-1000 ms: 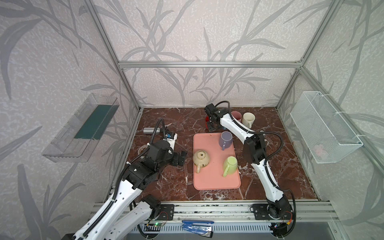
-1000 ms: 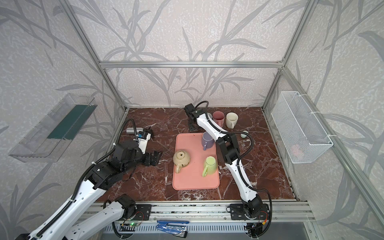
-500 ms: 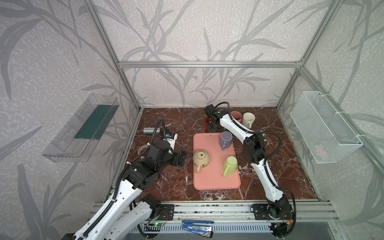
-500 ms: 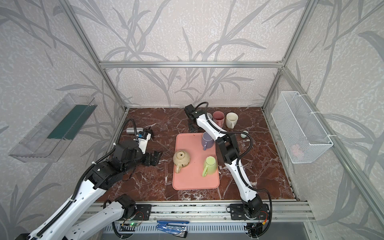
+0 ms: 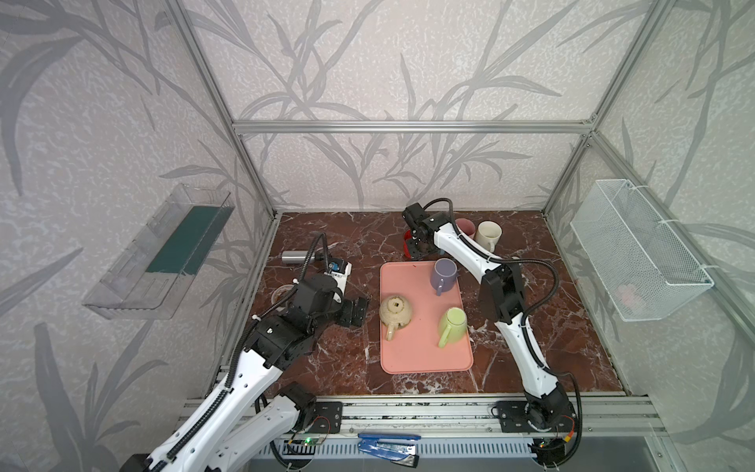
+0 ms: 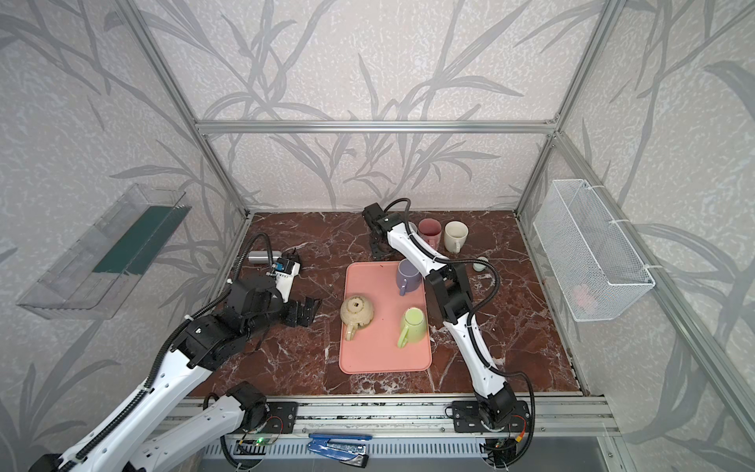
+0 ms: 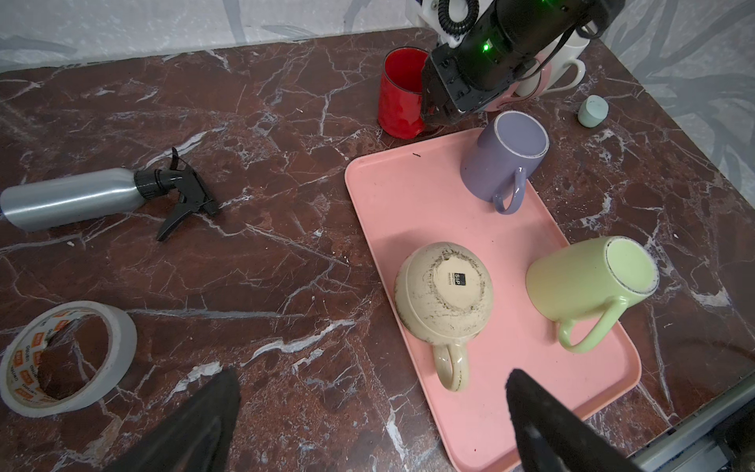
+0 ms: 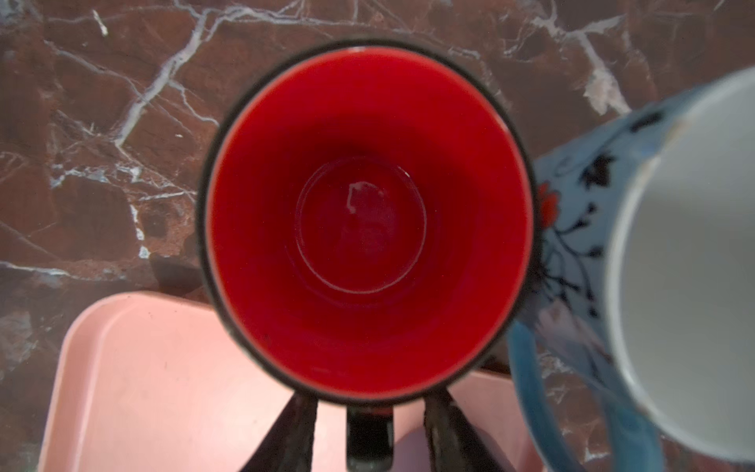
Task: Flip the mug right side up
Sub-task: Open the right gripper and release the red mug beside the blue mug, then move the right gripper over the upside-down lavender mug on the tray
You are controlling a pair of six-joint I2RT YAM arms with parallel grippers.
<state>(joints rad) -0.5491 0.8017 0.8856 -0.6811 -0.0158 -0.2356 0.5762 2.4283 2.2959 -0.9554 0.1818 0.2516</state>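
Beside tray (image 7: 408,204), red mug (image 7: 398,98) mouth-up

Red mug (image 8: 367,220), pink tray (image 8: 155,388), blue floral mug (image 8: 572,229), brown-marbled tbl (image 8: 102,143).

**Stretched right, folded left**

Extended the right arm (image 5: 463,247) far toward the back and aimed the right gripper (image 8: 369,433) straight down, jaws partly apart. Held the left arm (image 5: 253,370) bent and raised at the left side, with the left gripper (image 7: 371,374) pointed toward the middle, jaws spread wide.
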